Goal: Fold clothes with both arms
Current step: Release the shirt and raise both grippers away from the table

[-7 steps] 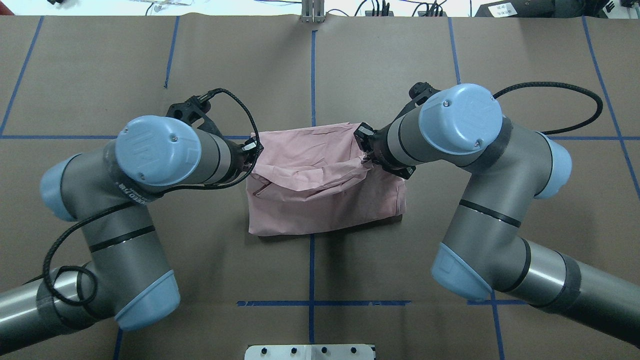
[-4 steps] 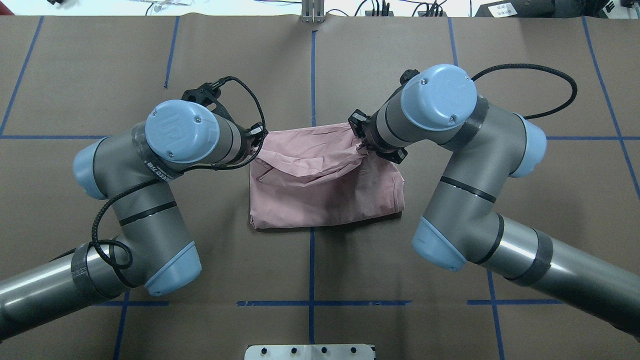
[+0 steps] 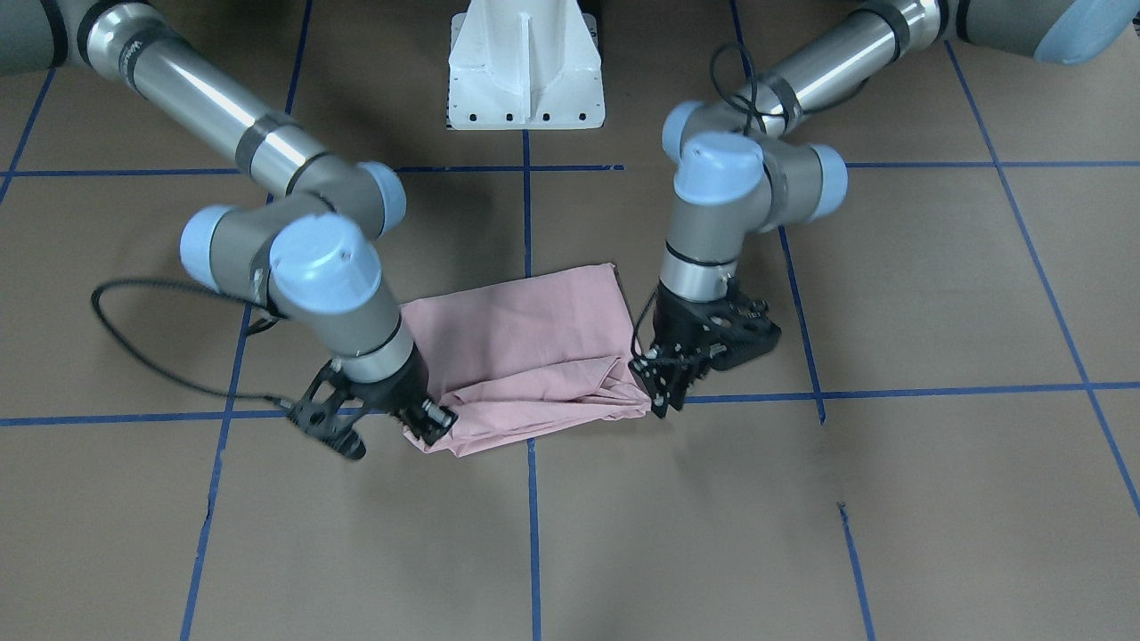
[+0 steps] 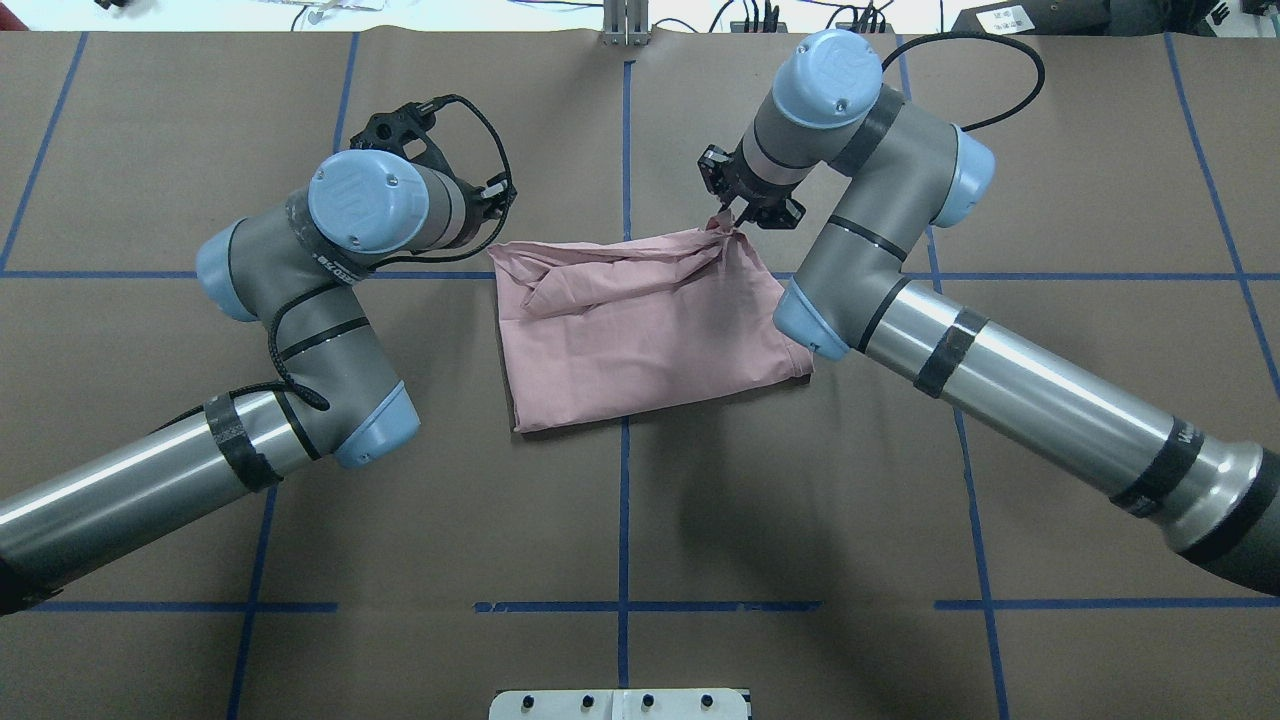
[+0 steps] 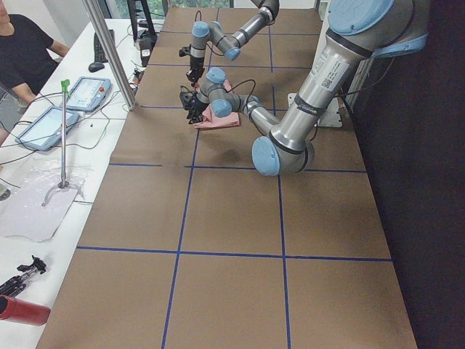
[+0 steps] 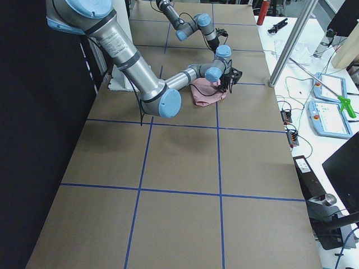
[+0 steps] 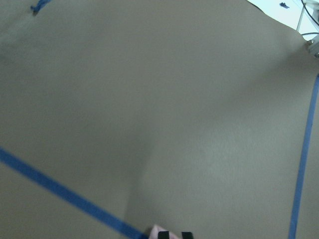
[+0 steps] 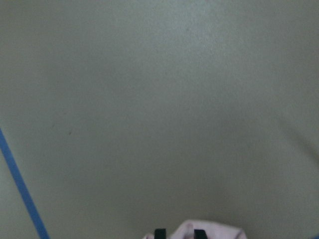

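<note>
Left end effector [image 3: 663, 394] and right end effector [image 3: 434, 418] each letting go of a corner of the pink T-shirt [image 4: 650, 340], print hidden.

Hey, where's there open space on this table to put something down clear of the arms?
Most open: the table between the T-shirt and the white base. The far strip beyond the T-shirt is bare too. Crowded: the T-shirt's far edge, where the left gripper and right gripper are letting go of its corners.

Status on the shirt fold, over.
Left gripper opening at shirt corner; right gripper likewise. Shirt doubled over on table, far edge bunched. Nothing in the way.
</note>
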You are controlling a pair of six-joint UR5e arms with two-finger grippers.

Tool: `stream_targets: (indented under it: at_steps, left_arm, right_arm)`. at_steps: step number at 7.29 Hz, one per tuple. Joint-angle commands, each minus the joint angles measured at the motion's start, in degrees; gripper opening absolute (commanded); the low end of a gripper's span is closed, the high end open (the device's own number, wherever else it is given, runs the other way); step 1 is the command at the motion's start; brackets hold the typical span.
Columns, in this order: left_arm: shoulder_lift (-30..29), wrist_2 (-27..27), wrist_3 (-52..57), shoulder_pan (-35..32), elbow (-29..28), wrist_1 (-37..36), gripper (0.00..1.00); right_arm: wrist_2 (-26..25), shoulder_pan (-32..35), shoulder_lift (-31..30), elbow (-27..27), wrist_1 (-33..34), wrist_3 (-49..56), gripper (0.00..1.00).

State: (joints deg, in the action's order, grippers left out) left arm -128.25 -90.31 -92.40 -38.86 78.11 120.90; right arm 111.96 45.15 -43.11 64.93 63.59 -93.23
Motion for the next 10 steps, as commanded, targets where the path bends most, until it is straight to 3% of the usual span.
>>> stream_targets:
  at_steps: [1, 2, 3, 4, 6, 7, 8, 10]
  left_arm:
    - [0.88, -0.12, 2.14, -1.13, -0.96, 3.82, 0.50]
    - [4.55, -1.87, 4.57, -2.61, 5.06, 3.82, 0.50]
    - [9.80, -6.58, 14.08, -5.58, 11.21, 3.99, 0.50]
    - [14.64, -15.07, 23.49, -10.57, 13.88, 4.17, 0.50]
    - [22.12, -29.86, 49.46, -24.00, 14.09, 4.00, 0.54]
    - [26.51, -33.23, 61.26, -30.68, 14.08, 3.21, 0.54]
    - [30.12, -37.35, 71.64, -37.36, 13.91, 2.07, 0.54]
    - [32.95, -40.02, 85.56, -46.00, 15.21, -6.93, 0.58]
  right_arm:
    - [5.96, 5.45, 0.48, -2.18, -1.63, 8.20, 1.00]
    - [8.60, 7.74, -1.96, -1.13, -1.80, 9.72, 1.00]
    - [10.54, 10.63, -4.42, 2.19, -1.02, 15.83, 1.00]
    - [14.47, 15.28, -8.70, 4.22, -1.02, 23.11, 1.00]
    - [17.06, 23.72, -18.98, 5.21, -1.02, 52.10, 1.00]
    - [17.15, 27.94, -22.25, 5.38, 1.51, 65.58, 1.00]
    - [17.76, 32.42, -24.46, 7.47, 7.19, 75.03, 1.00]
    - [19.69, 40.43, -29.29, 16.76, 23.16, 90.09, 1.00]
